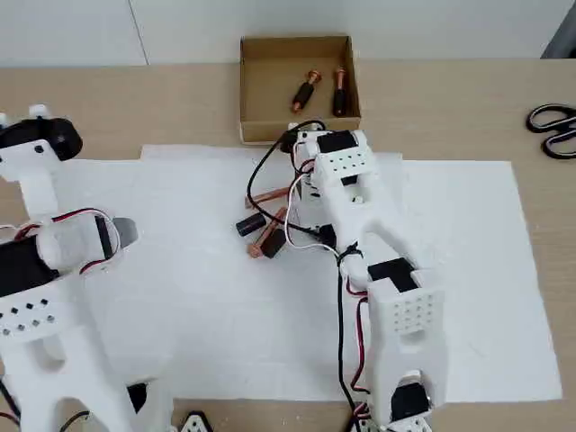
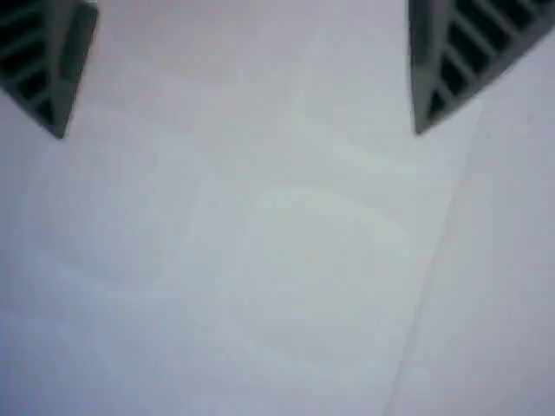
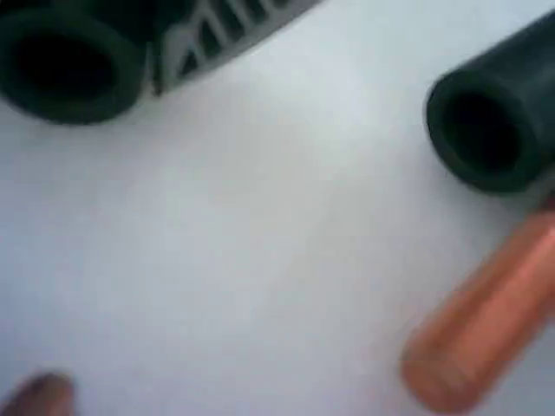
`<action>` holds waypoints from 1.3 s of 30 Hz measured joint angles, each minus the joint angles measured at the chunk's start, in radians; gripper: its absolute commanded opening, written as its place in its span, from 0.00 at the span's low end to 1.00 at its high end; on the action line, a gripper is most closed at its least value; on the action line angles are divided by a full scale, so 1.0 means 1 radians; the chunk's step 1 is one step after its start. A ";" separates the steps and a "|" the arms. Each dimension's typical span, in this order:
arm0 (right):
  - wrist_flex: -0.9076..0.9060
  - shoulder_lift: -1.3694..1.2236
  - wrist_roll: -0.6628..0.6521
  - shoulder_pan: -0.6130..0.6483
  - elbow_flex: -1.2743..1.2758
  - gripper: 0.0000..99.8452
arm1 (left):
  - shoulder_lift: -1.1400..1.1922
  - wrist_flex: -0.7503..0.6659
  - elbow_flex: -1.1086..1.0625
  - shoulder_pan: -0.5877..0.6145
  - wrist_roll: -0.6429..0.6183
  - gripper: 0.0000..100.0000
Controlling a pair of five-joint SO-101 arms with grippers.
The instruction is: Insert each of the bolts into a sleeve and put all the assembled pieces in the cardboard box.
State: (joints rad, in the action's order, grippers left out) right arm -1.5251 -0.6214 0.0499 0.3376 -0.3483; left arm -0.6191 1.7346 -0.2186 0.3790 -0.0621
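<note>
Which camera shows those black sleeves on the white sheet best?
The right wrist view: two sleeves up close, hollow ends facing it. The high view shows both small. Left wrist view faces white sheet.

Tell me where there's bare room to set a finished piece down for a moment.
Bare white sheet lies between the left arm and the loose bolts and sleeves, and more right of the right arm. The cardboard box has free floor left of its two assembled pieces. It is crowded at those bolts and sleeves, under the right arm's cables.
</note>
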 measured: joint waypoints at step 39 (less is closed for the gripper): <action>-0.152 0.681 -0.153 -0.365 0.112 0.00 | 0.628 0.000 0.445 -0.434 0.009 0.24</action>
State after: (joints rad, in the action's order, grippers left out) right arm -1.6771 0.0598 -0.1036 -0.0276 -0.2363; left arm 0.0084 1.7346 0.2263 -0.0552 -0.0529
